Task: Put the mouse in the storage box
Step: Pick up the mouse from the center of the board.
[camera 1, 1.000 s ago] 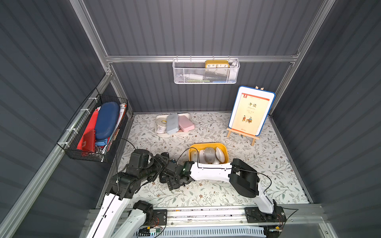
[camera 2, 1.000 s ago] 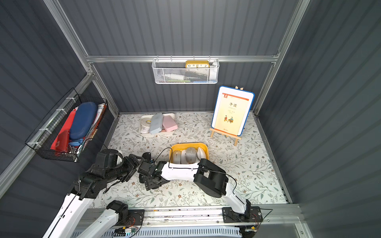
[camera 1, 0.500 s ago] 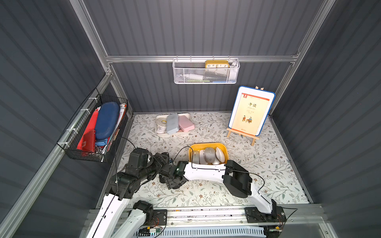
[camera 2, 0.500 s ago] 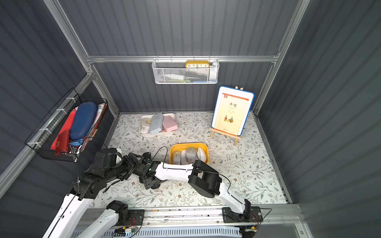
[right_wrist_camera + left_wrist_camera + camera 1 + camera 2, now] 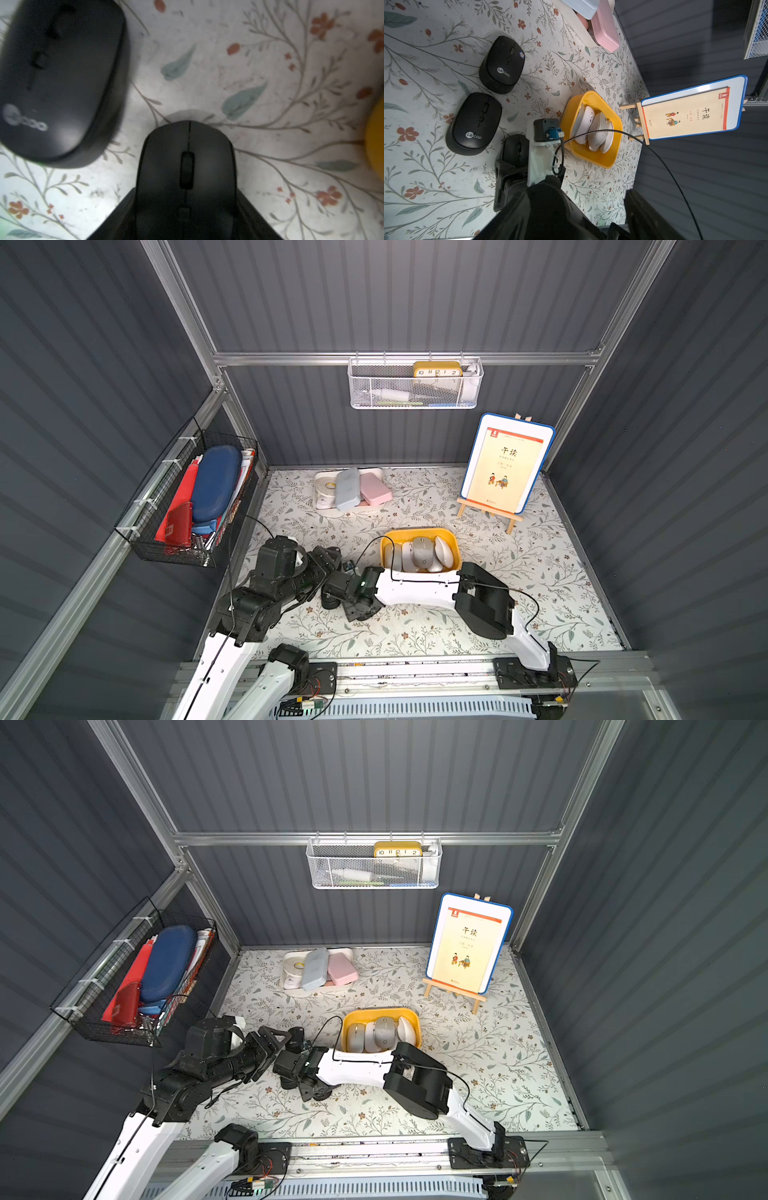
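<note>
Near the front-left corner of the tabletop, a black mouse is grasped by the right pincer, whose fingers are pressed against both its flanks. The mouse is still seated on the cloth, outside the storage box. The box is set near the middle of the tabletop, just behind the right forearm. Bare cloth is left along the front edge and over the whole right side up to the right edge. The left edge is crowded by the left arm.

Compared with a second earlier, the right pincer has been drawn in from a wider spread and moved slightly toward the left edge. The storage box has stayed where it was.

The left pincer is held released just beside the right one, with nothing seen between its fingers. Two Lecoo-marked black mice are laid close by the grasped mouse, on the side away from the box. Several white mice are packed in the box, and a black cable is arched over its near corner. A white tray is placed at the back edge and an easel with a book at the back-right corner.
</note>
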You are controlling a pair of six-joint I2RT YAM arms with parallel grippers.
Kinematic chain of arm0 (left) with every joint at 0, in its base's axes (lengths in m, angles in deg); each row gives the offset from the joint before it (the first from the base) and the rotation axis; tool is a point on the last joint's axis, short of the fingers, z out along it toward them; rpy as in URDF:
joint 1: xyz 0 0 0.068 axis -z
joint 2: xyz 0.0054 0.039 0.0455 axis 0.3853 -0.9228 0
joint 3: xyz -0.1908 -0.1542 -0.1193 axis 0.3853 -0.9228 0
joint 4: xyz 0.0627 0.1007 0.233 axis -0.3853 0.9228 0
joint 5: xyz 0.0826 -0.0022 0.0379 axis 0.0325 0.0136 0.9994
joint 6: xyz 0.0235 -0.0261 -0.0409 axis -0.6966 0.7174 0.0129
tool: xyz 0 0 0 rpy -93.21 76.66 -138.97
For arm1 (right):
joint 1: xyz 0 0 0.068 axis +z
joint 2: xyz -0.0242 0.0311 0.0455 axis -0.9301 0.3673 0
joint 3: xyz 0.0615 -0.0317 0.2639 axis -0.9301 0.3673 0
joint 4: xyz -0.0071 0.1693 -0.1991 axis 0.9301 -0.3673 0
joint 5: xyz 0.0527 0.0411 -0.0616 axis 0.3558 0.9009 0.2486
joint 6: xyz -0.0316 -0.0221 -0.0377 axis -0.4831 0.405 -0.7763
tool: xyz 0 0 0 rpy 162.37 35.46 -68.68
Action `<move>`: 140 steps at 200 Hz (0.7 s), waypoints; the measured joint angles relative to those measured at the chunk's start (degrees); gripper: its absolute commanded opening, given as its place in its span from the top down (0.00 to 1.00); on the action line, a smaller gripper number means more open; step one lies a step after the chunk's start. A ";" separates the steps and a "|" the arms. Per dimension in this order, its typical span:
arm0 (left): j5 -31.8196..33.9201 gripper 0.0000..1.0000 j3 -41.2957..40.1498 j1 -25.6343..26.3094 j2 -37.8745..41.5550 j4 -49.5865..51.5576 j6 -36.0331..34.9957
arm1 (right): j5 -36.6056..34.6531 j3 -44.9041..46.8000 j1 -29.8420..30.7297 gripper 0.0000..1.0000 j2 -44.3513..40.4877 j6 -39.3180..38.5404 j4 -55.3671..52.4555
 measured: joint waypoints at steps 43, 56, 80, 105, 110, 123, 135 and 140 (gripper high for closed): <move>-0.17 0.24 1.27 0.00 -2.89 -0.96 -0.17 | -2.23 7.26 0.59 0.39 -10.14 0.00 -1.44; -0.20 0.24 1.46 0.00 -3.69 -1.51 -0.20 | -3.30 7.69 0.74 0.39 -13.84 0.00 -1.49; -0.74 0.24 1.57 0.00 -5.68 -3.32 -0.57 | -5.70 7.69 0.50 0.38 -19.37 -0.24 -1.44; -2.27 0.24 1.57 0.00 -9.44 -5.33 -2.69 | -7.41 7.69 -2.25 0.38 -22.12 -1.62 -1.44; -2.86 0.24 1.57 0.00 -10.45 -5.68 -3.34 | -7.56 7.76 -3.39 0.38 -22.36 -2.01 -1.42; -4.44 0.24 1.57 0.00 -13.20 -6.62 -5.16 | -7.52 8.22 -6.71 0.38 -22.58 -3.21 -1.36; -5.99 0.24 1.42 0.02 -15.65 -8.59 -6.67 | -7.04 8.83 -10.51 0.38 -22.58 -4.39 -1.33; -6.60 0.24 1.33 0.02 -16.48 -9.55 -7.21 | -6.73 9.01 -12.04 0.38 -22.56 -4.85 -1.42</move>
